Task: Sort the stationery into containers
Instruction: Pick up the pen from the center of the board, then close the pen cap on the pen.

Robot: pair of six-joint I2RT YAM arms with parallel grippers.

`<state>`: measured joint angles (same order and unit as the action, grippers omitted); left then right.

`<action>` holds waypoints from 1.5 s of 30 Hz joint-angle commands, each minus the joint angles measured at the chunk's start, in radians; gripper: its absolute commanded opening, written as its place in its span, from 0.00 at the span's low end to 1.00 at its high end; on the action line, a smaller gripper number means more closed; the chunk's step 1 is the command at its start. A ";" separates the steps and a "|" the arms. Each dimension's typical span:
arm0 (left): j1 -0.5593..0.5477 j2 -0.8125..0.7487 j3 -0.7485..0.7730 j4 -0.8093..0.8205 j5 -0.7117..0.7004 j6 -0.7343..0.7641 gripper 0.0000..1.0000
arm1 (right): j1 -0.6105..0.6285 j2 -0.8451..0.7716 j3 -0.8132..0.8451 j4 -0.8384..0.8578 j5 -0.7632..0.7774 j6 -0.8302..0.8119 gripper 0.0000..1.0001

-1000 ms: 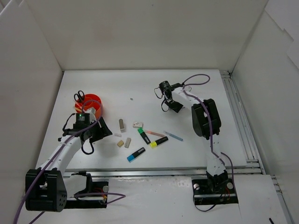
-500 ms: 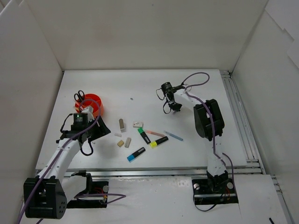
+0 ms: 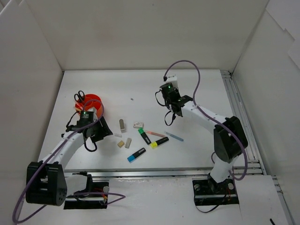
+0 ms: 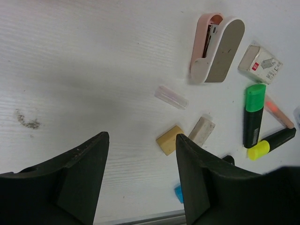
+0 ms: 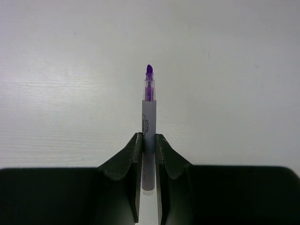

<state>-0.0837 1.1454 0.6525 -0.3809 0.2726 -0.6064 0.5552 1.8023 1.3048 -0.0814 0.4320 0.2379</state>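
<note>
One purple-tipped pen point(image 5: 148, 110) pinched in right claw point(image 5: 148, 137); left claw point(image 4: 140, 140) agape

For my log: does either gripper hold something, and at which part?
The right gripper holds a purple-tipped pen by the rear half of its barrel; the left gripper is open, empty.

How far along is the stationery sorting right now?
Done: only the scissors look placed in the orange holder. In hand: the right gripper is shut on a purple-tipped pen; the left gripper is open and empty. Left on the table: green highlighter, yellow highlighter, blue highlighter, two thin pens, a stapler and small erasers.
</note>
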 commanded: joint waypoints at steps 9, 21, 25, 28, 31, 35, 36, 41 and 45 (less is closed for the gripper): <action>-0.064 0.211 0.249 -0.185 -0.127 -0.065 0.56 | -0.001 -0.216 -0.148 0.204 0.112 -0.203 0.00; -0.212 0.382 0.301 -0.180 -0.157 -0.498 0.45 | -0.038 -0.356 -0.283 0.275 0.222 -0.178 0.00; -0.223 0.413 0.315 -0.202 -0.200 -0.558 0.39 | -0.064 -0.396 -0.329 0.279 0.150 -0.163 0.00; -0.234 0.410 0.315 -0.208 -0.231 -0.592 0.38 | -0.075 -0.423 -0.351 0.282 0.125 -0.163 0.00; -0.246 0.413 0.323 -0.240 -0.268 -0.622 0.38 | -0.086 -0.435 -0.358 0.292 0.105 -0.161 0.00; -0.255 0.439 0.343 -0.243 -0.300 -0.624 0.38 | -0.092 -0.431 -0.360 0.293 0.085 -0.160 0.00; -0.255 0.445 0.355 -0.243 -0.300 -0.621 0.37 | -0.095 -0.428 -0.361 0.293 0.083 -0.160 0.00; -0.287 0.491 0.391 -0.205 -0.285 -0.589 0.34 | -0.095 -0.423 -0.360 0.289 0.082 -0.161 0.00; -0.287 0.519 0.417 -0.216 -0.283 -0.584 0.31 | -0.095 -0.429 -0.363 0.289 0.091 -0.166 0.00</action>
<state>-0.3641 1.6691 1.0145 -0.5930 0.0029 -1.1858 0.4652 1.4132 0.9382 0.1406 0.5079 0.0624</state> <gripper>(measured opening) 0.317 0.102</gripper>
